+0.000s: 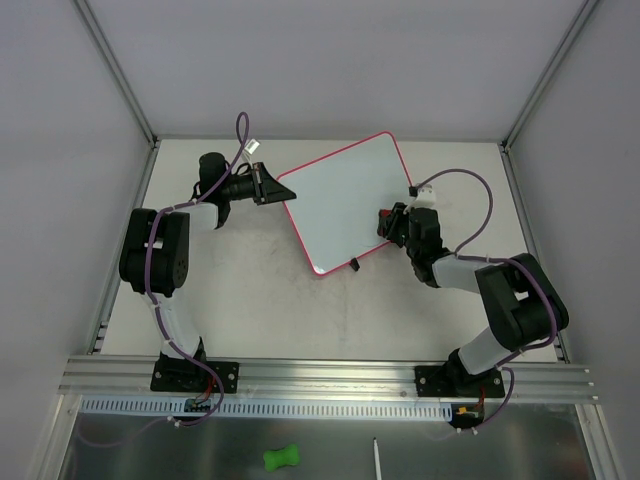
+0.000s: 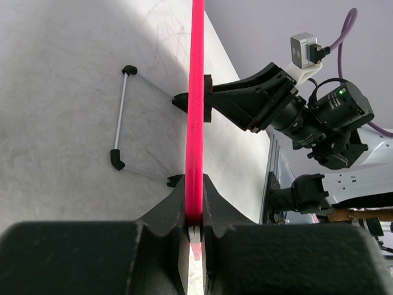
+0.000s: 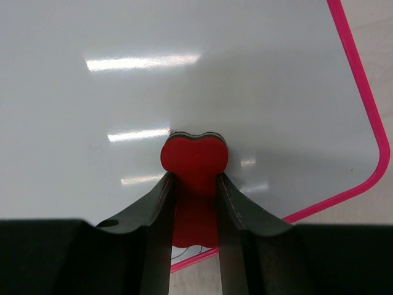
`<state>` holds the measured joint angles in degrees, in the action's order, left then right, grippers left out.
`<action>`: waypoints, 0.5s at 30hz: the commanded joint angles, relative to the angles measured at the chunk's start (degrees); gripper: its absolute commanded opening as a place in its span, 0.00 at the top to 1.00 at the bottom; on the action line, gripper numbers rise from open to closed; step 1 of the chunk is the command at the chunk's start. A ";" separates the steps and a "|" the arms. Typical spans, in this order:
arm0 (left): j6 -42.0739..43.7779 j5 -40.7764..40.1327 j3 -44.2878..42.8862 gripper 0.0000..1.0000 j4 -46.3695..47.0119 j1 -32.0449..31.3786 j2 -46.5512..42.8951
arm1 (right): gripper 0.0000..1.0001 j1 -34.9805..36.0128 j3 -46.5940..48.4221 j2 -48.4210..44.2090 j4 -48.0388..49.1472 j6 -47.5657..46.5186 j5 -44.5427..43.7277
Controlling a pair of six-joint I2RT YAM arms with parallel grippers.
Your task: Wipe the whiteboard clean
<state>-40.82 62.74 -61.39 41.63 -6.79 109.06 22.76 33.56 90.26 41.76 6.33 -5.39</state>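
Claws first: right claw [image 3: 193,179] is pinched tight on a red bone-shaped eraser [image 3: 194,155], which is pressed to the whiteboard [image 1: 345,200]. Left claw [image 2: 195,216] is clamped shut on the board's pink frame at its left corner. Board sits mid-table [image 1: 250,300], rotated, not square to the arms. Can't tell whether it lies fully flat or is tipped up a bit on the left grip.

Risks as I see them:
- Eraser sits close to a rounded corner and the pink rim (right wrist view). A stroke outward would run it off the edge and put the claw tips into the table.
- Right claw grips only the eraser's narrow middle. A hard press plus sideways drag could twist it or pull it out.
- Left hold is one point on a thin frame. Wipe force far from it makes a long lever, so the board could pivot or slip free.
- Black clip [image 1: 355,264] on the near edge is a snag for the fingers.
- Only a little ink shows under the right wrist camera, so marks elsewhere could get missed.
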 commanded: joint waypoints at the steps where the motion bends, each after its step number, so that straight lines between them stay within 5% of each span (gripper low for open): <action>1: 2.41 2.39 -0.49 1.00 -2.87 -0.68 -1.04 | 1.00 1.23 -0.16 0.62 -4.41 -0.70 -0.50; 15: 2.58 2.30 -0.58 1.00 -3.13 -0.68 -0.86 | 1.00 1.23 -7.11 2.20 5.97 -1.23 0.64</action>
<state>-40.64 62.78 -61.52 41.39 -6.81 109.06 23.24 28.25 90.41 49.12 6.35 -5.98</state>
